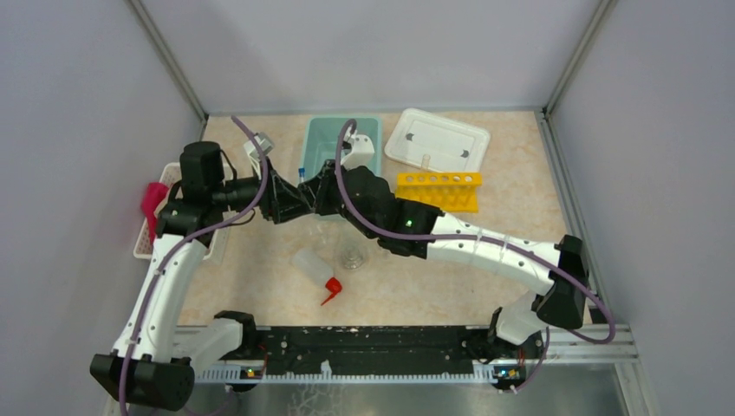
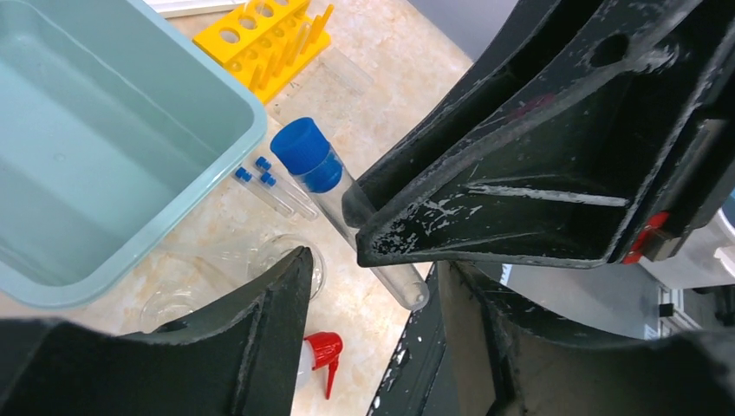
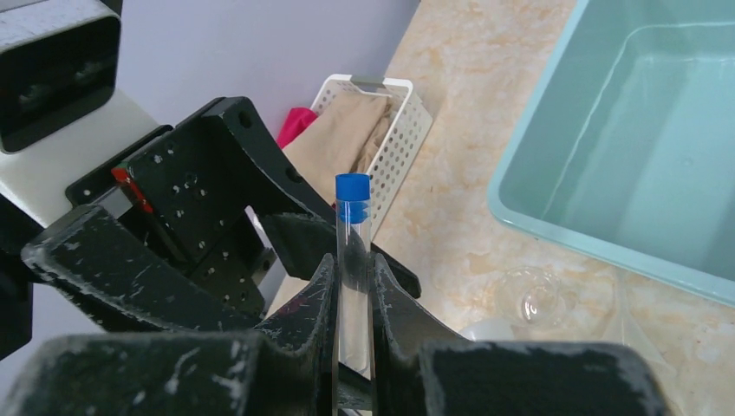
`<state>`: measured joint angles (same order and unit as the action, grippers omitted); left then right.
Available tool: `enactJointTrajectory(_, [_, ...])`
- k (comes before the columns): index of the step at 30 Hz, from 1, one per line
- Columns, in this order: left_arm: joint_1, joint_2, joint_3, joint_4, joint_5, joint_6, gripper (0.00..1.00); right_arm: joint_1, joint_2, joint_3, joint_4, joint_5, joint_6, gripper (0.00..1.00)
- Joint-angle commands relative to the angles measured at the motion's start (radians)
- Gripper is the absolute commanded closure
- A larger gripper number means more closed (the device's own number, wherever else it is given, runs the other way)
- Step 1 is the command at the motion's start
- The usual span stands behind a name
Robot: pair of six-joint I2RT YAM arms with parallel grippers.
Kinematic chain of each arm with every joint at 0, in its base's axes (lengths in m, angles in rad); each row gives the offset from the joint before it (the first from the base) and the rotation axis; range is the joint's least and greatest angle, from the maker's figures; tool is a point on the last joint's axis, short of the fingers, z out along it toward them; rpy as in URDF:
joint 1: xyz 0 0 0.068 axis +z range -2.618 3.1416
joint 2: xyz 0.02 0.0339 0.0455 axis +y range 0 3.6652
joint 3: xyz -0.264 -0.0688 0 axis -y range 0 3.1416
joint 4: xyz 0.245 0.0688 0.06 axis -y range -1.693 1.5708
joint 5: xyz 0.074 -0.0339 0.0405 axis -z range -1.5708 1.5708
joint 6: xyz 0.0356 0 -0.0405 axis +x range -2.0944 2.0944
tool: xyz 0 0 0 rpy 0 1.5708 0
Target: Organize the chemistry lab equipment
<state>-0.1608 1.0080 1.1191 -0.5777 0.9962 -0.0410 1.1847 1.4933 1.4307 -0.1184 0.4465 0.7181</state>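
My right gripper [image 3: 354,260] is shut on a clear blue-capped tube [image 3: 353,221] and holds it upright above the table, left of centre. In the top view the tube's cap [image 1: 301,175] shows where both grippers meet. My left gripper [image 2: 373,269] is open, with its jaws on either side of the lower end of that tube [image 2: 305,154]. Three more blue-capped tubes [image 2: 273,186] lie on the table beside the teal bin [image 2: 104,130]. The yellow rack [image 1: 438,189] stands at the back right. A glass flask [image 1: 351,254] and the squeeze bottle [image 1: 314,267] lie below the arms.
A white slatted basket [image 1: 160,212] with pink and tan cloths stands at the left edge. A white lid [image 1: 438,139] lies at the back right, behind the rack. A clear beaker [image 2: 286,260] sits beside the bin's near corner. Walls close in on three sides.
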Motion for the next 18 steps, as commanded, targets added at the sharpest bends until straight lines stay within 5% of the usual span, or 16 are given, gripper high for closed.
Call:
enactJointTrajectory(1, [0.004, 0.003, -0.007, 0.033, 0.02, -0.002, 0.44, 0.016, -0.023, 0.036, 0.072, -0.018, 0.002, 1.0])
enactJointTrajectory(7, [0.004, -0.005, -0.006, 0.031, 0.03, 0.025, 0.7, 0.017, -0.02, 0.057, 0.033, -0.023, 0.005, 0.94])
enactJointTrajectory(10, [0.004, -0.016, -0.007, 0.021, 0.031, 0.074, 0.81, 0.01, -0.002, 0.121, -0.073, -0.025, -0.001, 0.73])
enactJointTrajectory(13, [0.004, -0.037, -0.01, 0.019, 0.024, 0.125, 0.84, -0.013, 0.03, 0.214, -0.213, -0.049, 0.003, 0.62])
enactJointTrajectory(18, [0.004, -0.047, -0.001, -0.013, 0.016, 0.192, 0.87, -0.074, 0.051, 0.277, -0.298, -0.181, 0.005, 0.59])
